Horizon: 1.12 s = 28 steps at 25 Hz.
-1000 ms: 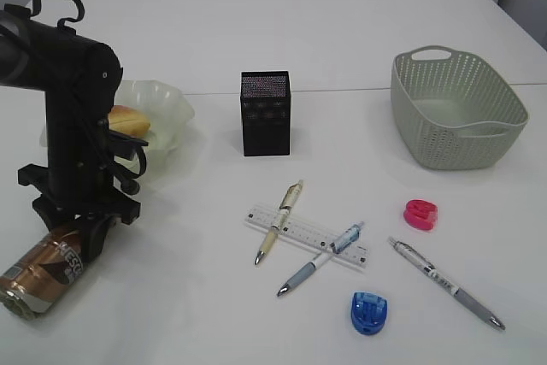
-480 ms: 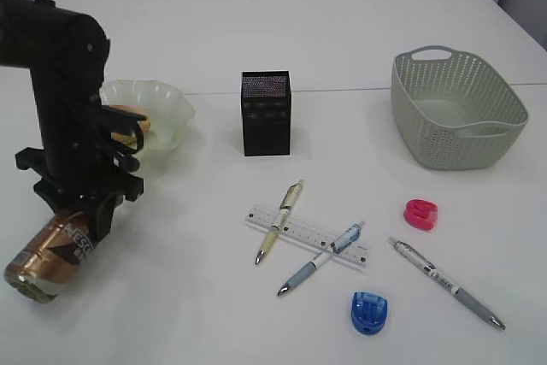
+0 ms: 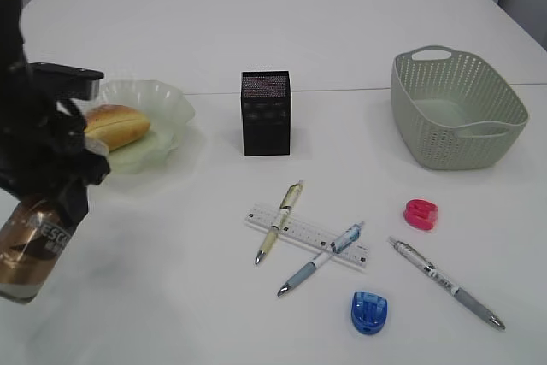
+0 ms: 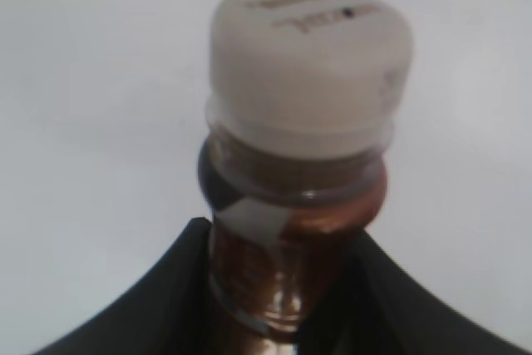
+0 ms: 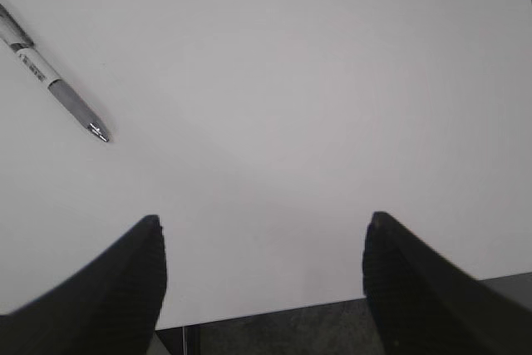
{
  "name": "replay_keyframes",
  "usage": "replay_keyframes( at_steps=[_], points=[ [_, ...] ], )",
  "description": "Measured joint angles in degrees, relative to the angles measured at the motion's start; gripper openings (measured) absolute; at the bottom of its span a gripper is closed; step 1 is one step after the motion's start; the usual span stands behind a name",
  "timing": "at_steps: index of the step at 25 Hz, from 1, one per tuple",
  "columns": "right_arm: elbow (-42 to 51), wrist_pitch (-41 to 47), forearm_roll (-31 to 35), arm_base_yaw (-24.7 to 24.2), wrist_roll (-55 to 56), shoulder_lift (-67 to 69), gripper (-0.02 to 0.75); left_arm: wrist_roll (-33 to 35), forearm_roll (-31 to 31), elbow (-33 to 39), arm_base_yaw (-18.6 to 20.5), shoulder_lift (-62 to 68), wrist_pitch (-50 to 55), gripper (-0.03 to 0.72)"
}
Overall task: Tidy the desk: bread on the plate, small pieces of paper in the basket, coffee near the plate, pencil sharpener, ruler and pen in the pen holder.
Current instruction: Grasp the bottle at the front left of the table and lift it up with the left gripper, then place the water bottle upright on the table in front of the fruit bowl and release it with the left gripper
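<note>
White desk (image 3: pixel 359 32) fills the exterior view, and closest to the camera on its left edge the left gripper (image 3: pixel 53 198) clamps the coffee bottle (image 3: pixel 31 245); in the left wrist view the two dark fingers (image 4: pixel 158 288) press either side of the brown neck just below the white cap (image 4: pixel 309 60), the bottle tilted with its base low at the frame's lower left. At the near right lie a blue pencil sharpener (image 3: pixel 369 311) and a grey pen (image 3: pixel 446 283); the right wrist view shows the right gripper (image 5: pixel 262 276) spread wide with nothing between its fingers, above bare tabletop near that pen's tip. Further in, two pens cross the ruler (image 3: pixel 306 235), with a pink sharpener (image 3: pixel 420 214) beside them. Beyond stand the black mesh pen holder (image 3: pixel 266 114), the bread (image 3: pixel 116 125) lying on the green plate (image 3: pixel 167 104), and the basket (image 3: pixel 457 108) at far right.
</note>
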Motion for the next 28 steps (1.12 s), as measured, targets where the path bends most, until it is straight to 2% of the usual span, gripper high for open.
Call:
replay_keyframes(
  at_steps=[7,12,16,17,20,24,28],
  points=[
    [0.00,0.00,0.00,0.00,0.00,0.00,0.572,-2.45,-1.27,25.47,0.81,-22.94,-23.67,0.298],
    [0.00,0.00,0.00,0.00,0.00,0.00,0.572,-3.68,-1.32,37.21,3.48,-39.56,-40.83,0.298],
    [0.00,-0.11,0.00,0.00,0.00,0.00,0.572,-3.68,0.63,43.02,3.84,-50.56,-53.95,0.298],
    [0.00,-0.11,0.00,0.00,0.00,0.00,0.572,-3.68,1.17,44.12,3.84,-52.29,-56.56,0.314],
    [0.00,-0.11,0.00,0.00,0.00,0.00,0.572,-2.84,1.80,46.05,3.84,-55.57,-62.72,0.299],
    [0.00,-0.01,0.00,0.00,0.10,0.00,0.572,-0.60,1.81,46.43,4.52,-53.79,-68.43,0.299],
    [0.00,-0.01,-0.35,0.00,0.10,0.00,0.572,-0.10,1.14,46.67,7.24,-47.07,-75.28,0.299]
  ],
)
